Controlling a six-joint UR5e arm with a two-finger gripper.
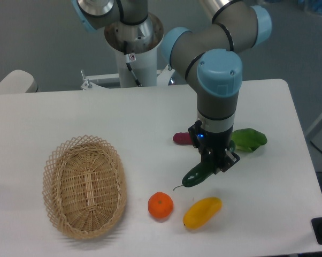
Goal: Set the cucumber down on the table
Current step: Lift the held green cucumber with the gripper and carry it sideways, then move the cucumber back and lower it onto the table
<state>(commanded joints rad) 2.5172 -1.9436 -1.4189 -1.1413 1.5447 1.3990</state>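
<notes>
White and smooth, the table had rounded corners and carried five items, one of each kind. One oval woven wicker basket sat at eight o'clock. One round orange and one glossy yellow mango lay at six o'clock. One purple-red sweet potato and one leafy green bok choy lay either side of the arm. One gripper was clenched on the dark green cucumber, whose wiry stem end pointed toward the orange. No legible writing was seen.

White table: basket, orange, mango.
</notes>
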